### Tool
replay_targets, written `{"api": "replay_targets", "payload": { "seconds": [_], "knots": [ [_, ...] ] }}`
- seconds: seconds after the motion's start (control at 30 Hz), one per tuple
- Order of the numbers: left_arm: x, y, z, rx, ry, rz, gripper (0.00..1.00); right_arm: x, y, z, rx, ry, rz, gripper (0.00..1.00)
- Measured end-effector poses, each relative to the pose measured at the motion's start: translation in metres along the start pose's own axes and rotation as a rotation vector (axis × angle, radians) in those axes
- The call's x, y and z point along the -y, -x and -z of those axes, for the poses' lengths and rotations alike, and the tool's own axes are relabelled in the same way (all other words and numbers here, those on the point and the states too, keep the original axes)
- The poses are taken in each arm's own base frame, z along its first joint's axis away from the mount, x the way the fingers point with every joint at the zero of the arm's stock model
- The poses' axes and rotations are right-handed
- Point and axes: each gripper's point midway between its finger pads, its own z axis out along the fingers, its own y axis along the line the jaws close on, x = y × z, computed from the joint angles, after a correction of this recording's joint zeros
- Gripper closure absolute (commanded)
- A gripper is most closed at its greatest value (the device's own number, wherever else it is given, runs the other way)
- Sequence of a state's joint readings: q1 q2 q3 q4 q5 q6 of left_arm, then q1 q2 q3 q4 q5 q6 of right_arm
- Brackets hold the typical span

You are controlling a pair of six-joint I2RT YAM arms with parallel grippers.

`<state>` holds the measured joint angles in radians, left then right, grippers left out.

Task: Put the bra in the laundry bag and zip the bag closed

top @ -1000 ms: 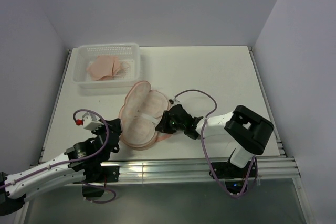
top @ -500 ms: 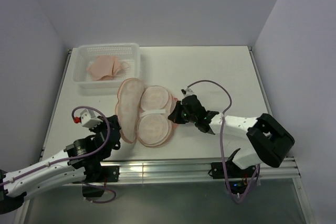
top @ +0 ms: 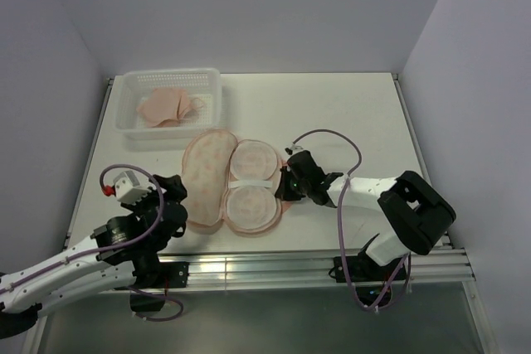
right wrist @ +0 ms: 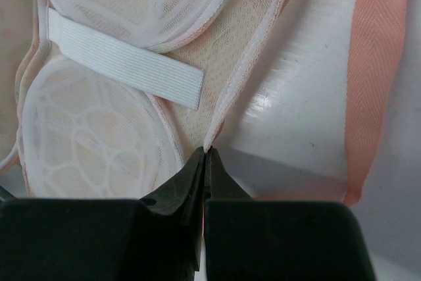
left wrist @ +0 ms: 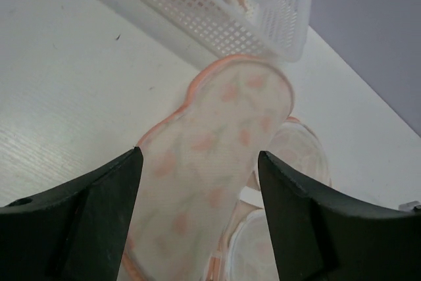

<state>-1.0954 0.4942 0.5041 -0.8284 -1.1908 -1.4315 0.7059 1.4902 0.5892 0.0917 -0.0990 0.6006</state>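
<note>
Looking at the table, I see the laundry bag (top: pixel 207 178) lying open and flat, with the printed half to the left and the mesh half to the right. The bra (top: pixel 168 109) is not inside yet; it lies in the white basket (top: pixel 126 122) at the far left, well apart from both arms. My right gripper (right wrist: pixel 205 157) is closed and pinches the bag's pink rim. My left gripper (left wrist: pixel 198 159) stands open and empty near the printed half. I judge that only the opening is done; fetching the bra, loading it and zipping are left.
</note>
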Motion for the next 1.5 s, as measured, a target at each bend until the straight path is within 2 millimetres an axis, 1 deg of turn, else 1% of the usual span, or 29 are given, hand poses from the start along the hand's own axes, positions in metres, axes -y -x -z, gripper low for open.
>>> {"api": "replay_targets", "payload": {
  "seconds": [0.1,0.17,0.27,0.33,0.4,0.47,0.53,0.57,0.6,0.63,0.67,0.73,0.77,0.83,0.9,0.97,1.03,1.1,1.2,1.3,1.37,1.43,1.5],
  "knots": [
    [0.022,0.022,0.004,0.032,-0.043,-0.029,0.25,-0.002,0.001,-0.001,-0.002,0.008,0.0,1.0],
    [0.039,0.029,0.005,0.045,-0.078,-0.062,0.27,-0.005,0.003,-0.001,0.001,0.017,0.001,1.0],
    [0.059,0.026,-0.002,0.043,-0.09,-0.149,0.29,-0.008,0.007,0.0,0.008,0.025,0.015,1.0],
    [0.073,0.025,-0.015,0.037,-0.077,-0.201,0.31,-0.009,0.009,0.0,0.006,0.024,0.036,1.0],
    [0.088,0.027,-0.035,0.019,-0.072,-0.222,0.33,-0.01,0.009,0.001,-0.003,0.024,0.061,1.0],
    [0.098,0.037,-0.057,0.01,-0.071,-0.183,0.36,-0.009,0.008,0.002,-0.012,0.022,0.083,1.0],
    [0.106,0.051,-0.083,0.005,-0.077,-0.122,0.37,-0.009,0.007,0.003,-0.021,0.021,0.101,1.0],
    [0.109,0.06,-0.095,0.016,-0.073,-0.099,0.39,-0.009,0.007,0.003,-0.024,0.023,0.108,0.9],
    [0.114,0.064,-0.105,0.01,-0.074,-0.09,0.41,-0.011,0.007,0.004,-0.03,0.029,0.111,0.82],
    [0.122,0.071,-0.117,0.012,-0.078,-0.071,0.43,-0.013,0.008,0.004,-0.03,0.036,0.119,0.74],
    [0.128,0.077,-0.13,0.004,-0.083,-0.057,0.44,-0.016,0.01,0.004,-0.034,0.045,0.123,0.59],
    [0.134,0.088,-0.155,0.001,-0.081,-0.034,0.46,-0.027,0.018,0.004,-0.027,0.072,0.133,0.44],
    [0.134,0.096,-0.17,0.005,-0.066,-0.026,0.45,-0.031,0.021,0.004,-0.022,0.085,0.139,0.36],
    [0.13,0.106,-0.196,0.014,-0.028,-0.021,0.44,-0.035,0.025,0.007,-0.007,0.1,0.146,0.3],
    [0.129,0.109,-0.222,0.007,0.01,-0.038,0.41,-0.037,0.026,0.012,0.006,0.113,0.148,0.27],
    [0.133,0.108,-0.246,-0.005,0.034,-0.067,0.38,-0.041,0.028,0.021,0.03,0.135,0.149,0.27],
    [0.137,0.101,-0.269,-0.022,0.054,-0.102,0.34,-0.046,0.033,0.032,0.067,0.161,0.152,0.27],
    [0.136,0.089,-0.29,-0.054,0.079,-0.151,0.32,-0.052,0.04,0.043,0.111,0.189,0.157,0.27],
    [0.132,0.072,-0.315,-0.101,0.117,-0.214,0.31,-0.059,0.048,0.055,0.159,0.218,0.163,0.27],
    [0.127,0.058,-0.338,-0.129,0.152,-0.27,0.32,-0.06,0.05,0.058,0.176,0.224,0.164,0.27],
    [0.122,0.05,-0.349,-0.145,0.174,-0.304,0.33,-0.06,0.051,0.058,0.18,0.224,0.164,0.28],
    [0.116,0.042,-0.358,-0.16,0.197,-0.336,0.36,-0.058,0.05,0.058,0.183,0.22,0.164,0.28],
    [0.105,0.031,-0.365,-0.181,0.226,-0.375,0.37,-0.056,0.049,0.057,0.184,0.213,0.162,0.29]
  ]
}}
